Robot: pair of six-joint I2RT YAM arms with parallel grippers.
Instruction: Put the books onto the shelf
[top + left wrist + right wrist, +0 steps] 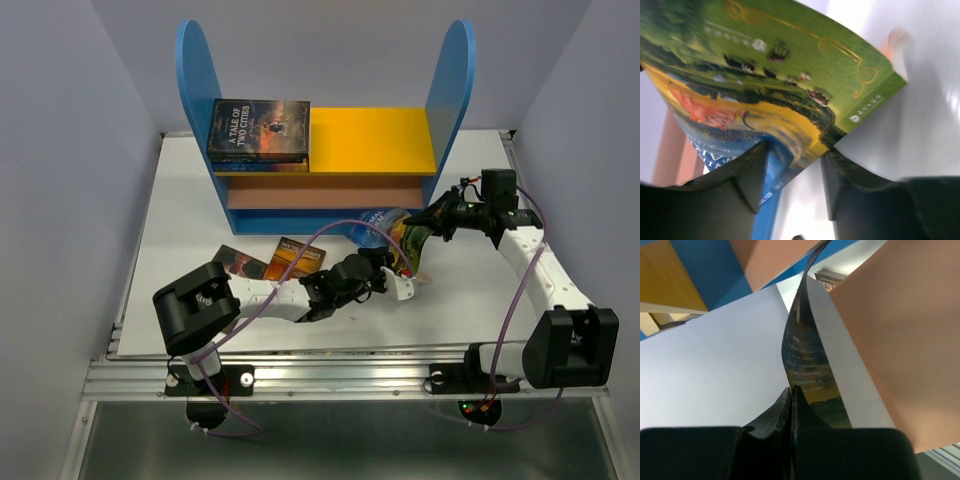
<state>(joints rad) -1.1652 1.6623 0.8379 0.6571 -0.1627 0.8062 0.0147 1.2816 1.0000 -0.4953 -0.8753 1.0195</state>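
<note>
A green-covered book was held between the arms, just in front of the shelf.
Its cover was pinched by the pressed-together right gripper; its lower corner was straddled by the spread left gripper, directly ahead.

books: glossy printed paper covers, thin and bending | shelf: smooth painted boards, matt | counter: smooth white, faint sheen | left tool: black matt plastic, slightly grainy | rail: ribbed bare metal, dull shine
</note>
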